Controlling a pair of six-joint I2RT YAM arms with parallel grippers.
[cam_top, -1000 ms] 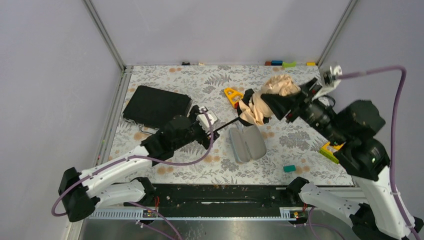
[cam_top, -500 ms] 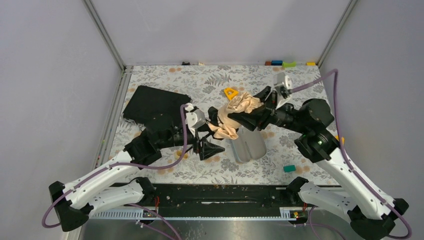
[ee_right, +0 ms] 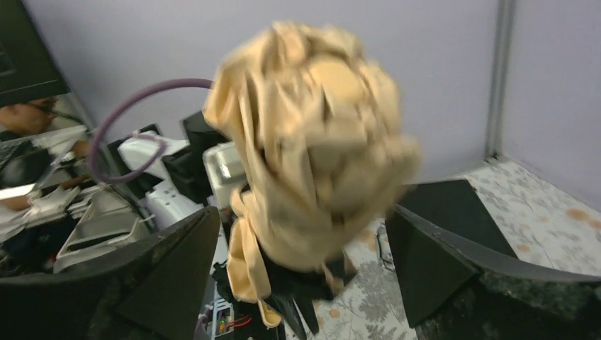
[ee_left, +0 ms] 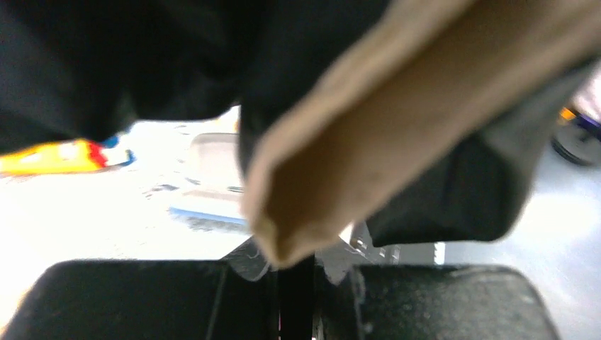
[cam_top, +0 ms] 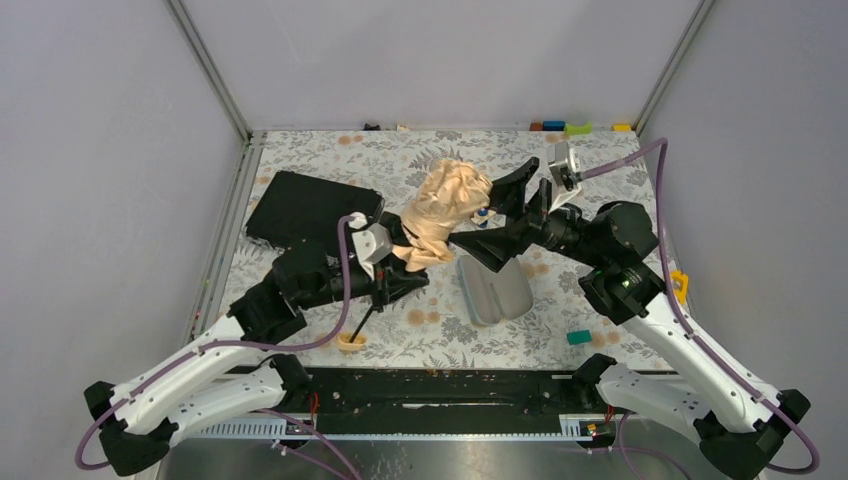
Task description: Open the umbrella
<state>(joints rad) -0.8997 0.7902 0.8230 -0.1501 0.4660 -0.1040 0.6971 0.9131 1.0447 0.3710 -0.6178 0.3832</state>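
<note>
The umbrella hangs over the middle of the table, its peach-tan canopy bunched and its black underside showing. Its thin dark shaft slants down to the cream knob handle near the front edge. My left gripper is shut on the shaft just below the canopy. In the left wrist view the shaft runs between the closed fingers of that gripper, with fabric above. My right gripper stands open beside the canopy. In the right wrist view the canopy sits just beyond its spread fingers.
A flat black case lies at the back left. An open grey case lies under the right gripper. A teal block and a yellow piece sit at the right. Small coloured blocks line the back edge.
My left gripper has closed on the shaft and drawn it toward the near left. My right gripper has opened and let go of the canopy. The umbrella has shifted left.
</note>
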